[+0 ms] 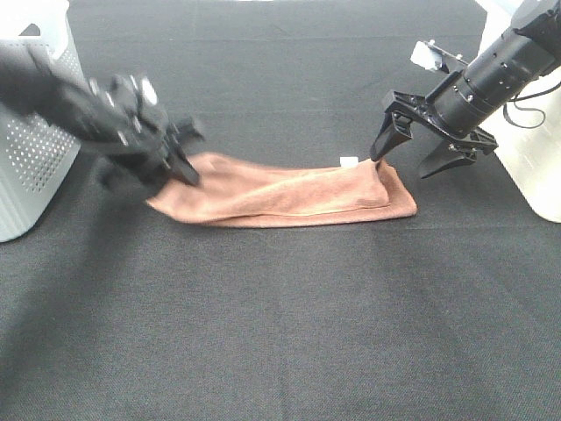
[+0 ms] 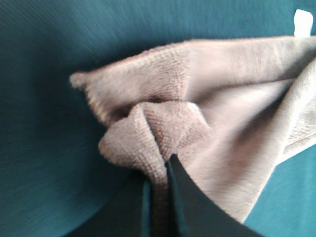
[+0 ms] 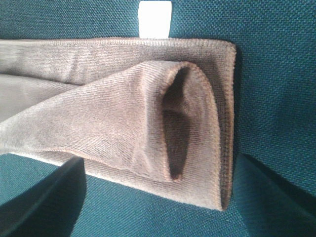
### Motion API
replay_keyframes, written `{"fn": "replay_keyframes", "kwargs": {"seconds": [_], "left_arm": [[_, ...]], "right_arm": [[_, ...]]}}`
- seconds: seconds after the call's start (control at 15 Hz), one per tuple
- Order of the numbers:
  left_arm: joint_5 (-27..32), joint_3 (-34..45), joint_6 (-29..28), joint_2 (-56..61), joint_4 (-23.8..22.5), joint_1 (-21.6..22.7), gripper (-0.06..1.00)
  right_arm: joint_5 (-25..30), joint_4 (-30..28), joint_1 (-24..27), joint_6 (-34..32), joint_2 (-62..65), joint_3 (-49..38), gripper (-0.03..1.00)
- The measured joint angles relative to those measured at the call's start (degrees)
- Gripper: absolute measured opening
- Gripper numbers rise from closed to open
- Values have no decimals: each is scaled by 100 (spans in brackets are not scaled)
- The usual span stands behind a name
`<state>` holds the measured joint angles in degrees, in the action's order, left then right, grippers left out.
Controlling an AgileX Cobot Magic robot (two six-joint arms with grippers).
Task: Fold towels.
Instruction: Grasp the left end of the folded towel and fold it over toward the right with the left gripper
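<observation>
- Exterior high: the left claw (image 1: 180,158), blurred, is clamped on the left end of the brown towel (image 1: 289,193). The towel lies as a long folded strip on the black desk (image 1: 280,333).
- The right claw (image 1: 403,165) hangs spread apart over the towel's right end, beside a small white label (image 1: 348,160).
- Left wrist: the left claw (image 2: 160,170) pinches a bunched fold of towel (image 2: 232,98).
- Right wrist: the right claw (image 3: 158,163) stands apart, straddling the folded end of the towel (image 3: 98,113). The label (image 3: 155,17) is plain white, with no legible lettering.
</observation>
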<state>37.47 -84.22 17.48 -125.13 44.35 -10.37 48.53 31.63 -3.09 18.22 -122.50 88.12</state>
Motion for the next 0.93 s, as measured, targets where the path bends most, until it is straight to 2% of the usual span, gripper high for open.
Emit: {"fn": "replay_keyframes", "kwargs": {"seconds": [0.13, 0.27, 0.33, 0.53, 0.67, 0.8, 0.87, 0.93], "left_arm": [[596, -487, -1289, 143, -1495, 0, 5], [1432, -1215, -2143, 252, -2836, 0, 5], [1702, -1461, -2246, 269, -2985, 0, 5], [1942, -1713, -2280, 304, -2865, -69, 5], [1879, -1742, -2257, 264, -2366, -269, 5], [1461, -1782, -2166, -17, -1662, -693, 5], [1364, -1822, -2160, -97, -1587, -768, 5], [1043, -2017, -2154, -407, -1461, -1049, 5]], "right_arm": [[0, 0, 0, 0, 0, 0, 77], [6, -29, 0, 0, 0, 0, 77], [6, -34, 0, 0, 0, 0, 77], [11, -34, 0, 0, 0, 0, 77], [11, -46, 0, 0, 0, 0, 77], [57, -46, 0, 0, 0, 0, 77], [63, -46, 0, 0, 0, 0, 77], [63, -46, 0, 0, 0, 0, 77]]}}
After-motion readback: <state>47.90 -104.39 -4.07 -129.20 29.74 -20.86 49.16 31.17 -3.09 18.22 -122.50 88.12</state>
